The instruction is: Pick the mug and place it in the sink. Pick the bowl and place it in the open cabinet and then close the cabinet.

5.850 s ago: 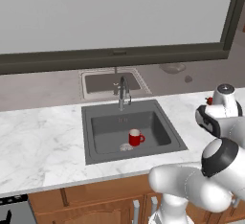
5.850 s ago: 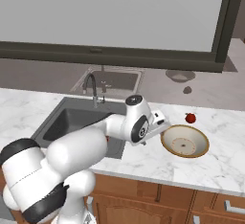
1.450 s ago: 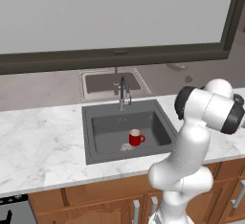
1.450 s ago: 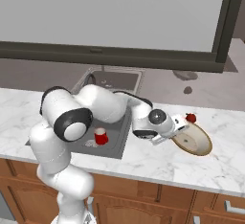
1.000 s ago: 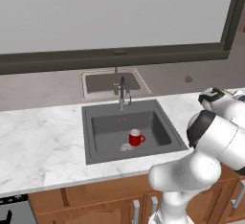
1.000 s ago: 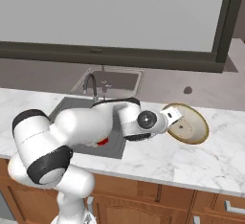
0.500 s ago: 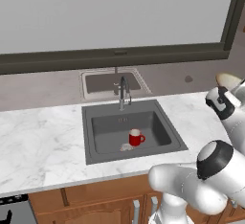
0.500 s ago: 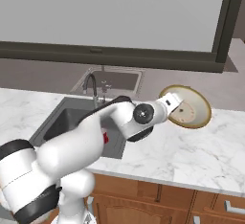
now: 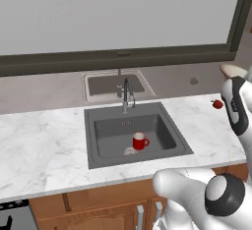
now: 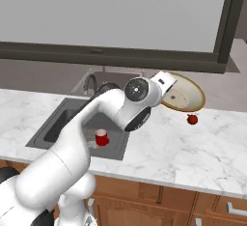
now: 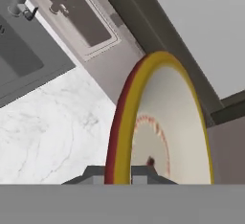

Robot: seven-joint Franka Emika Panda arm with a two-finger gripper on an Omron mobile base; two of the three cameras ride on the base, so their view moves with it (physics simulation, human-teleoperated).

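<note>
Pincer [image 11: 118,173] is seen clamped on the rim of the bowl [image 10: 185,93], one finger on the tan outside, one on the cream inside. Bowl is held in the air, tilted steeply on edge, above the white marble surface [image 10: 193,148] to the right of the sink [image 10: 58,123]. In the hand view the bowl [image 11: 162,132] is shown edge-on, yellow-tan rim and speckled centre visible, with the wall behind it. In the left base view a sliver of the bowl [image 9: 235,70] is visible at the right edge, above the white arm link.

Small red fruit-like item [image 10: 192,119] is seen resting on the surface below the bowl, not touching it.

Mug [image 9: 140,141] is seen upright in the sink basin [image 9: 106,143], handle to its right, near the drain. Chrome faucet [image 9: 126,95] is mounted at the back edge of the sink.

Cabinet is seen below the countertop.
</note>
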